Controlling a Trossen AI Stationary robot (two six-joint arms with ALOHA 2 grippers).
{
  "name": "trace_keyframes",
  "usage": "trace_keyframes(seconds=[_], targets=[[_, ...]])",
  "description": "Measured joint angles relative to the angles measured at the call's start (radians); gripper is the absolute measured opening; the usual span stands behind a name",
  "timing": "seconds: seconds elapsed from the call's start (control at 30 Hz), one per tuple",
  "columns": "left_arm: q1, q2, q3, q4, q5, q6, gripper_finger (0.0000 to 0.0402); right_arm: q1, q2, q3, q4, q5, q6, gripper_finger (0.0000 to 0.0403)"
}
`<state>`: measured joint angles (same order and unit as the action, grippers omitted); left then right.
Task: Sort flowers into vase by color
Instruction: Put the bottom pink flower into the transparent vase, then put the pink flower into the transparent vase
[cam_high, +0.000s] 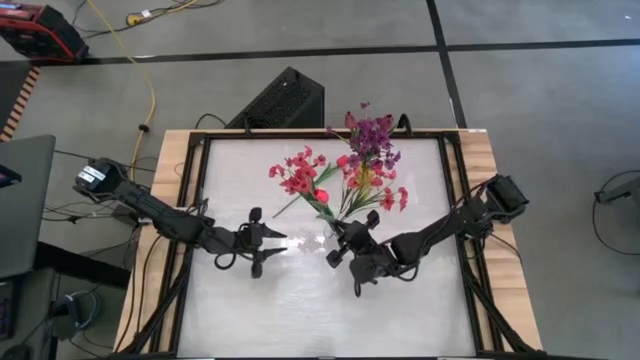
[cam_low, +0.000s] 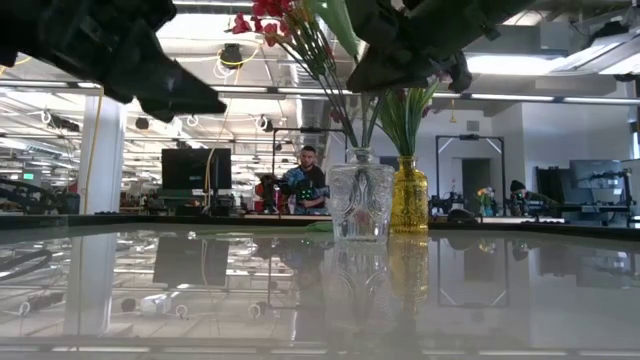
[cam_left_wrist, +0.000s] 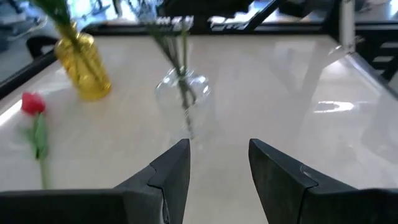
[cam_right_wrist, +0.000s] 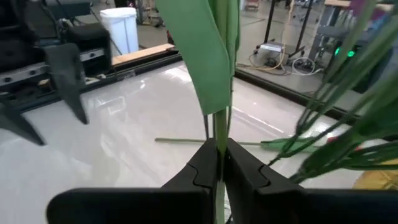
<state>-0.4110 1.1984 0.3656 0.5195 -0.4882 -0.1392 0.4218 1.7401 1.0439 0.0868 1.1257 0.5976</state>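
Observation:
A clear glass vase (cam_low: 360, 203) holds a red spray (cam_high: 298, 172). Behind it, a yellow vase (cam_low: 407, 196) holds purple clusters (cam_high: 371, 134) and some red blossoms. One red tulip (cam_left_wrist: 33, 104) lies flat on the table, also seen from above as the tulip (cam_high: 322, 196). My right gripper (cam_high: 343, 232) hangs above the vases, shut on a green stalk with a broad leaf (cam_right_wrist: 205, 56); its red tulip head shows from above. My left gripper (cam_left_wrist: 217, 168) is open and holds nothing. It hovers left of the clear vase (cam_left_wrist: 183, 90), pointing at it. My right gripper pinches the green stalk (cam_right_wrist: 221, 127) between its two fingers, just below the broad leaf. The fingers lie across the stalk. The stalk is held a little above the vases (cam_low: 345, 25). Whether its lower end reaches the clear vase's mouth, I cannot tell.
The glossy white table has a dark frame (cam_high: 195, 200) around it and free room on its near half (cam_high: 320, 310). The lying tulip's stalk (cam_right_wrist: 186, 140) runs across the table between the two grippers. People and desks show in the room beyond (cam_low: 305, 180).

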Motion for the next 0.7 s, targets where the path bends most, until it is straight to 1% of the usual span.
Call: trace_keyframes(seconds=[0.13,0.23,0.3,0.4,0.57,0.63,0.7], targets=[[0.019,0.000,0.000,-0.049,-0.002,-0.029,0.0152,-0.006,0.000,0.000,0.002,-0.040,-0.026,0.0058],[0.031,0.000,0.000,-0.078,0.001,-0.031,0.0153,-0.010,-0.004,0.000,-0.001,-0.071,-0.031,0.0082],[0.038,0.000,0.000,-0.090,0.005,-0.029,0.0155,-0.012,-0.013,0.000,-0.009,-0.101,-0.033,0.0108],[0.052,0.000,0.000,-0.104,0.005,-0.028,0.0161,-0.014,-0.027,0.001,-0.026,-0.120,-0.034,0.0158],[0.079,0.000,0.000,-0.142,0.002,-0.030,0.0178,-0.007,-0.052,0.002,-0.036,-0.137,-0.131,0.0239],[0.097,0.000,0.000,-0.172,-0.018,-0.030,0.0185,0.003,-0.073,0.002,-0.036,-0.136,-0.155,0.0258],[0.122,0.000,0.000,-0.197,-0.034,-0.025,0.0192,0.019,-0.100,0.002,-0.038,-0.137,-0.162,0.0265]])
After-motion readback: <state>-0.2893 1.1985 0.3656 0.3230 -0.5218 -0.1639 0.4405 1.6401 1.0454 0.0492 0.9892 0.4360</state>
